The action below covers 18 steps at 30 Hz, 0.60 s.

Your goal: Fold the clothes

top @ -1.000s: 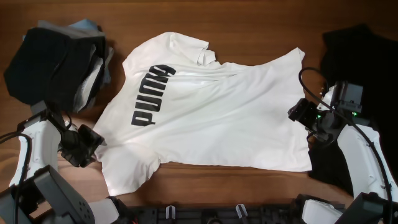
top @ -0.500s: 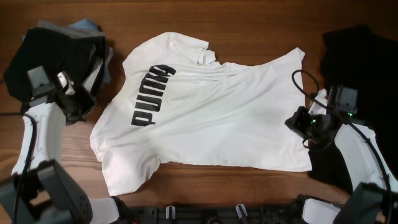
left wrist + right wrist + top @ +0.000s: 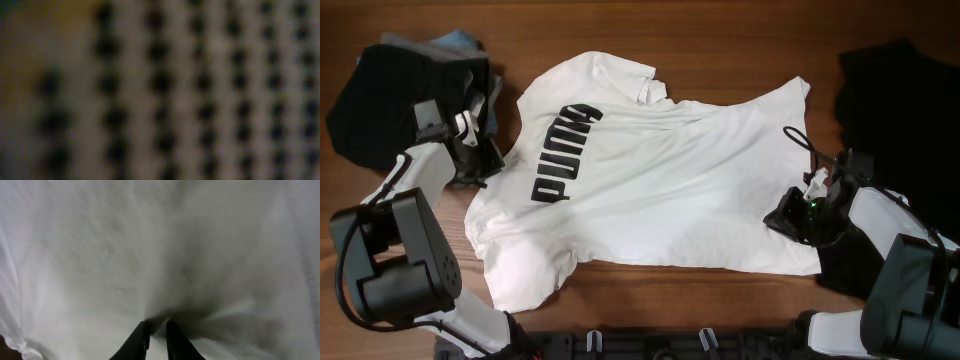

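Observation:
A white T-shirt [image 3: 670,180] with black "PUMA" lettering lies spread on the wooden table, collar toward the far left and hem at the right. My right gripper [image 3: 777,218] sits on the hem area near the shirt's front right corner. In the right wrist view that gripper [image 3: 156,325] is shut, with a raised fold of the white fabric [image 3: 150,240] pinched between its dark fingers. My left gripper [image 3: 488,163] is at the shirt's left edge, beside the sleeve. The left wrist view is filled by blurred woven fabric [image 3: 200,90], and its fingers are hidden.
A pile of dark and grey clothes [image 3: 400,95] sits at the far left, just behind the left arm. A large black garment [image 3: 910,110] lies along the right edge under the right arm. A black rack [image 3: 650,345] runs along the front edge.
The left arm swung from the front left corner up to the shirt's left edge. The right gripper slid left onto the hem and closed on the fabric.

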{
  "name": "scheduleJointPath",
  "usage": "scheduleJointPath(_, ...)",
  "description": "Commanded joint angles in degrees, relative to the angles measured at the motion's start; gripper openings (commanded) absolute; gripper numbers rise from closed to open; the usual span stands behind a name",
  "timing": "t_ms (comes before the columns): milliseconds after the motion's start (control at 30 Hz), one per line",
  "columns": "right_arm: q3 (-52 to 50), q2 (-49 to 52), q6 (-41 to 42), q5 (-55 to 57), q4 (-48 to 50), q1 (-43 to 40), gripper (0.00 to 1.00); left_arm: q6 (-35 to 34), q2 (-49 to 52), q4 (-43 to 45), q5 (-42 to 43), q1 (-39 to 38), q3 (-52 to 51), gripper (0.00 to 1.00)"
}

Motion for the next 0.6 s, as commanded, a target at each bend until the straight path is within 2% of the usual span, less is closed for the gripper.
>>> scheduleJointPath(0, -1.7, 3.3, 0.6, 4.3, 0.5, 0.2, 0.17, 0.5, 1.2, 0.5, -0.5, -0.2, 0.3, 0.04)
scheduleJointPath(167, -1.7, 3.3, 2.5, 5.2, -0.6, 0.2, 0.17, 0.5, -0.3, -1.5, 1.7, -0.3, 0.5, 0.04)
scheduleJointPath(300, -1.7, 3.3, 3.3, 5.3, -0.6, 0.2, 0.17, 0.5, -10.8, -6.4, 6.5, -0.7, 0.5, 0.04)
scheduleJointPath(533, -1.7, 3.3, 3.7, 5.3, -0.4, 0.2, 0.18, 0.2, -12.2, -12.4, 1.6, -3.1, 0.3, 0.04)
scheduleJointPath(567, -1.7, 3.3, 3.7, 5.3, -0.3, 0.2, 0.2, -0.8, -12.2, -12.0, -4.1, -3.4, 0.3, 0.27)
